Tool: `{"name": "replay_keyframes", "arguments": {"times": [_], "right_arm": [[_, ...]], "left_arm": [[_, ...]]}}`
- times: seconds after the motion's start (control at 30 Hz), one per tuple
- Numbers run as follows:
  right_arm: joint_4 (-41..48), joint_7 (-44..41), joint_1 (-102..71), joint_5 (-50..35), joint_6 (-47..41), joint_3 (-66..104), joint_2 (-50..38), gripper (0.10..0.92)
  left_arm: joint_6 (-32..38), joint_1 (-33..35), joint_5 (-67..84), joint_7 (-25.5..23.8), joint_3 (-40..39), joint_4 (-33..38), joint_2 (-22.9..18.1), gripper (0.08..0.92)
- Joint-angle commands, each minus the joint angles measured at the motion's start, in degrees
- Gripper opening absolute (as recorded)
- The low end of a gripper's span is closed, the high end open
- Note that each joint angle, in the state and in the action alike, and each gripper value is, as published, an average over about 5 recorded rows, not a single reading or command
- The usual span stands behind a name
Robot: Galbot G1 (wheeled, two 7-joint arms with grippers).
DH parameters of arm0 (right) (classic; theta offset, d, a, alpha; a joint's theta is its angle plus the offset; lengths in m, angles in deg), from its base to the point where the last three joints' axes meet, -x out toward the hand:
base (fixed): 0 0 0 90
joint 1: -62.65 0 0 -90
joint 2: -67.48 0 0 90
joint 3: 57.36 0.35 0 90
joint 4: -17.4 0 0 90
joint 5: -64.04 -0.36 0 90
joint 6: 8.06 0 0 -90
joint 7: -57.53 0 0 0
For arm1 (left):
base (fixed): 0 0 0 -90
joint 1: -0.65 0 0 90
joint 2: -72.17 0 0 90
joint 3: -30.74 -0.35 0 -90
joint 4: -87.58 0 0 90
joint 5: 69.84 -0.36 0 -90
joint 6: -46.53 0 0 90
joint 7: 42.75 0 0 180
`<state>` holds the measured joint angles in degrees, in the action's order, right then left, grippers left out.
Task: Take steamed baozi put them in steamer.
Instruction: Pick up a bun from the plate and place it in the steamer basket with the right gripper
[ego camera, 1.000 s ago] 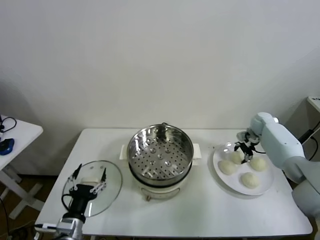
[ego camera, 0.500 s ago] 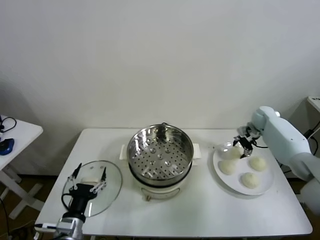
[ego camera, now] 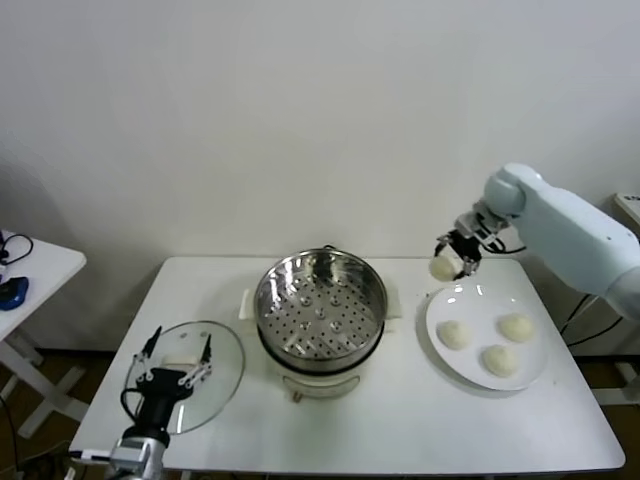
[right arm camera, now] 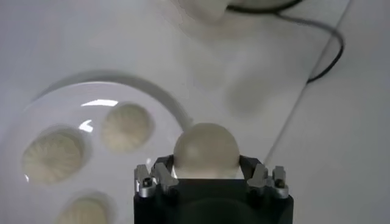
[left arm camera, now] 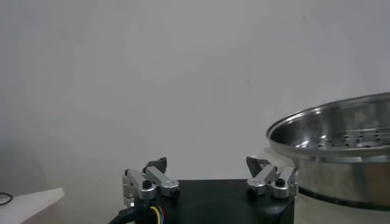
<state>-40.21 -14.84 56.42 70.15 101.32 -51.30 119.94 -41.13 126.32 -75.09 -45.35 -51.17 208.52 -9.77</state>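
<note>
While the right gripper (ego camera: 449, 258) hangs in the air above the far-left rim of the white plate (ego camera: 487, 379), it is clenched on one steamed baozi (ego camera: 441, 268); the right wrist view shows the round bun (right arm camera: 206, 150) seated between the two fingers (right arm camera: 152, 180), with the plate (right arm camera: 42, 103) below and behind it. Three more baozi (ego camera: 487, 345) lie on the plate, spread over its near and right parts: one toward the steamer side (ego camera: 455, 335), one on the side away from the steamer (ego camera: 516, 327), one nearest the robot (ego camera: 500, 361). They sit apart from one another.

Landmark: the steamer (ego camera: 320, 305), a shiny steel pot with a perforated tray, on a white base with side handles, stands at the middle of the white table (ego camera: 400, 430). The plate lies to the robot's right of the steamer, just beside its handle but not touching. The held bun is between steamer and plate in plan, raised clear of both. A round glass lid (ego camera: 186, 374) lies flat on the table to the left of the steamer, near the front edge.

Left gripper (ego camera: 178, 360) is parked over the lid, jaws released and spread wide; the left wrist view shows its fingertips (left arm camera: 156, 164) well apart, with the steamer rim (left arm camera: 329, 125) beyond.

Room: a plain white wall (ego camera: 300, 120) behind the table. A second white side table (ego camera: 35, 275) stands far left of the steamer, carrying a dark blue object (ego camera: 12, 291) and a black cable (ego camera: 14, 246).
</note>
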Motion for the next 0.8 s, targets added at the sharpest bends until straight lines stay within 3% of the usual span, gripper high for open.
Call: {"name": "replay_keyframes", "arguments": {"times": [0.03,0.3,0.8], "right_arm": [[-11.38,-0.61,11.87,-5.95,1.99,-8.45,0.48,0.72],[-17.64,-1.27,12.56,1.46,6.22,-7.64,9.19,0.721],[-9.62,-0.55,-1.56,21.16,12.57,-3.79,26.67,0.721]], "left_arm": [[-0.01,0.12,-0.3,-0.08,-0.13,0.27,-0.07,0.823],[-0.23,0.18,-0.94,-0.02,-0.34,0.57,-0.08,0.823],[-0.12,1.07,-0.74,-0.1,0.19,0.98,-0.16,0.823]]}}
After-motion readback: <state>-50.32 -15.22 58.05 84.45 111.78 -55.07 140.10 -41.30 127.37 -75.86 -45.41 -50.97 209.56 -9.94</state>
